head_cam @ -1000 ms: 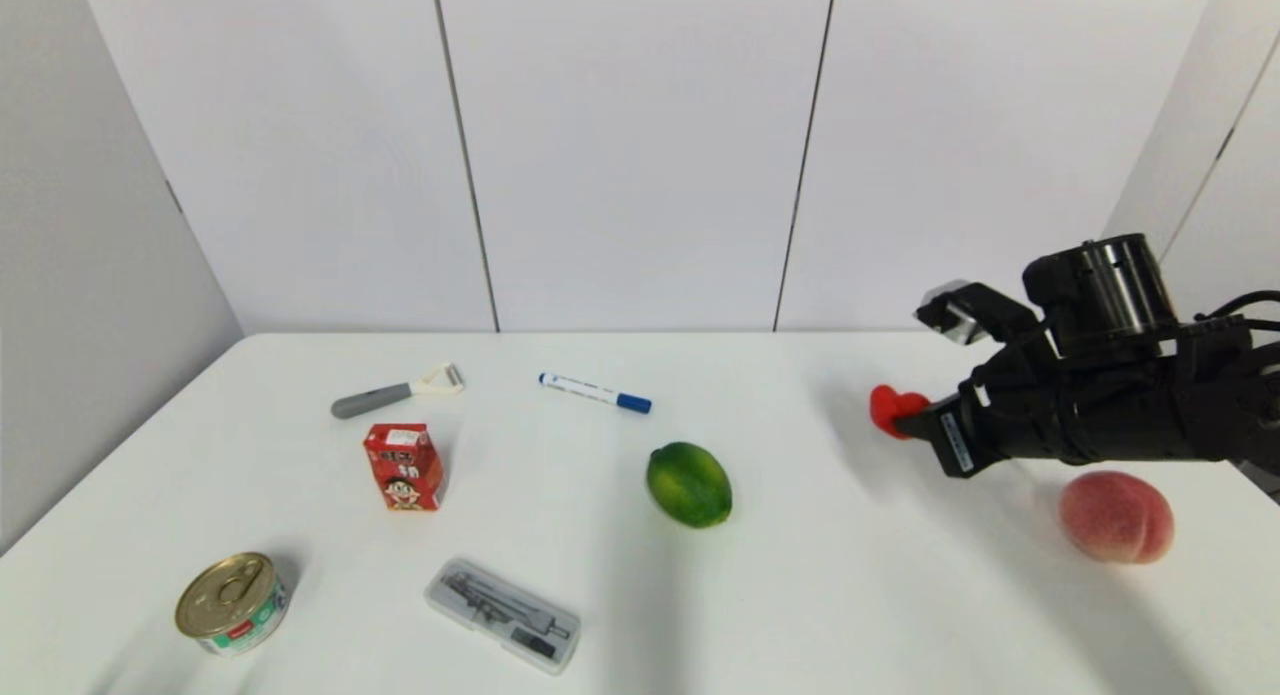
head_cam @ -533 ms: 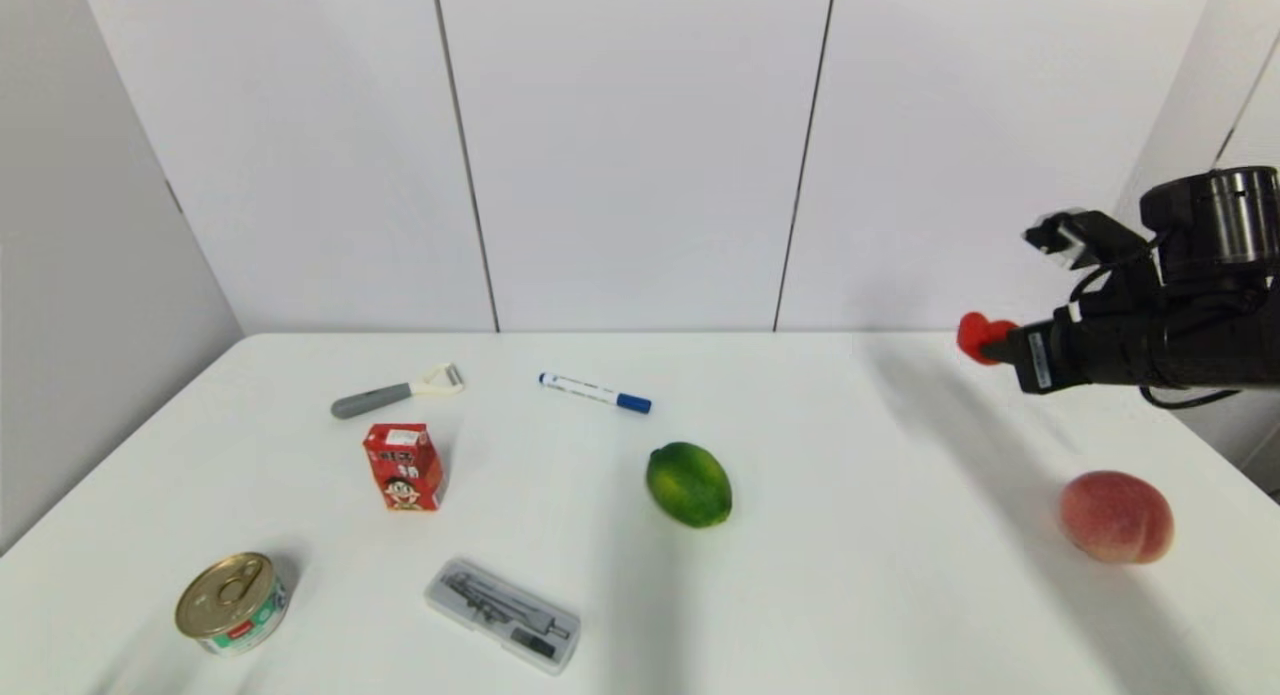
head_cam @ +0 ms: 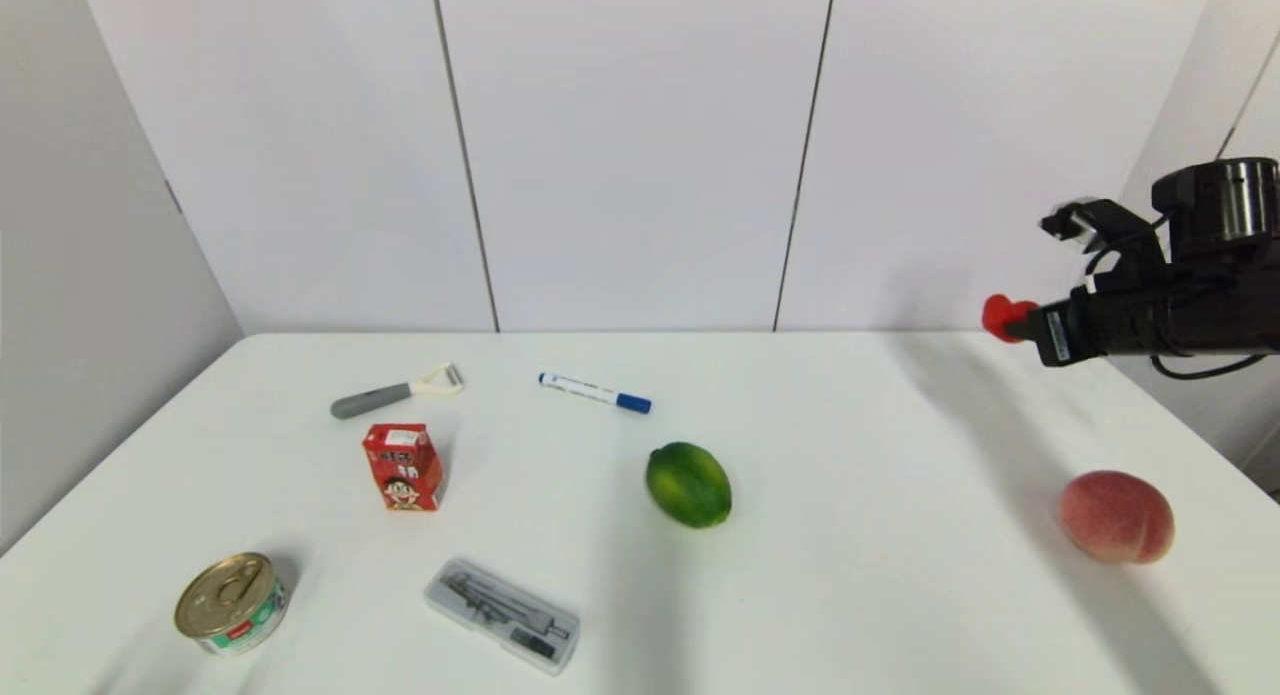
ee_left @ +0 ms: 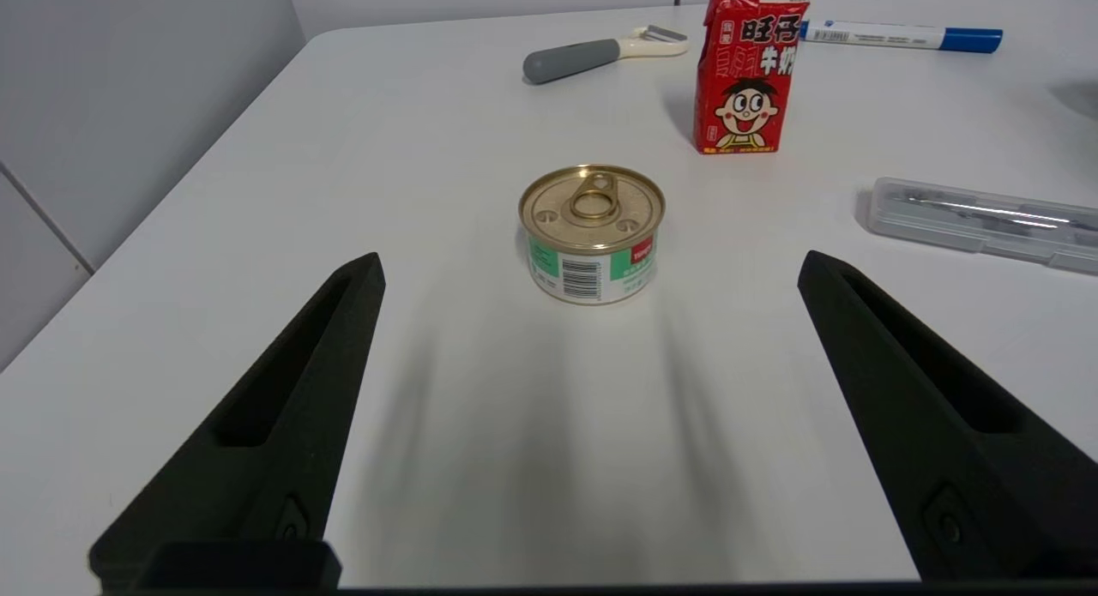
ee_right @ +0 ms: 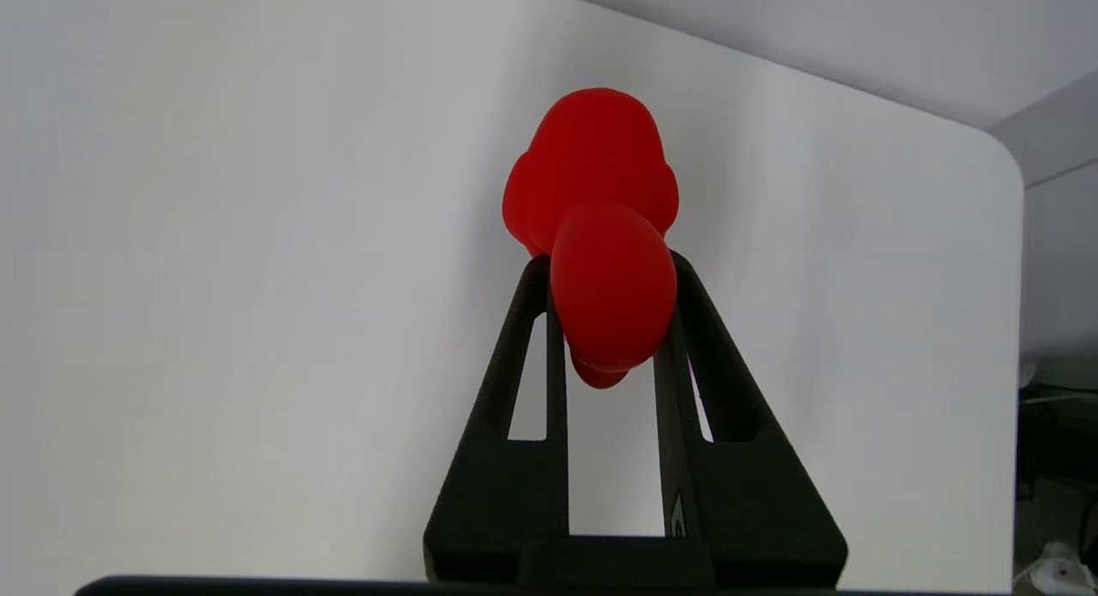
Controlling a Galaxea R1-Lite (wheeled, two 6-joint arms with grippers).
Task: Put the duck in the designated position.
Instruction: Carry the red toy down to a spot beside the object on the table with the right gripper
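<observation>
So from the head view we've got the right gripper (head_cam: 1010, 320) up in the air with the duck (head_cam: 998, 316) pinched at its tip, well above and behind the peach (head_cam: 1116, 516), out near the table (head_cam: 860, 535)'s far right corner. Left wrist view: the left gripper (ee_left: 592, 274) sits parked with fingers spread wide and nothing between them, the tin can (ee_left: 592, 233) just ahead of it on the table. Right wrist view: both fingers (ee_right: 682, 322) are clamped tight on the duck's red body, white table below. We'd call this the carry step, duck grabbed and lifted. No marked spot shows anywhere, so the next move needs us to swing over the target, come down gently, then let go.
</observation>
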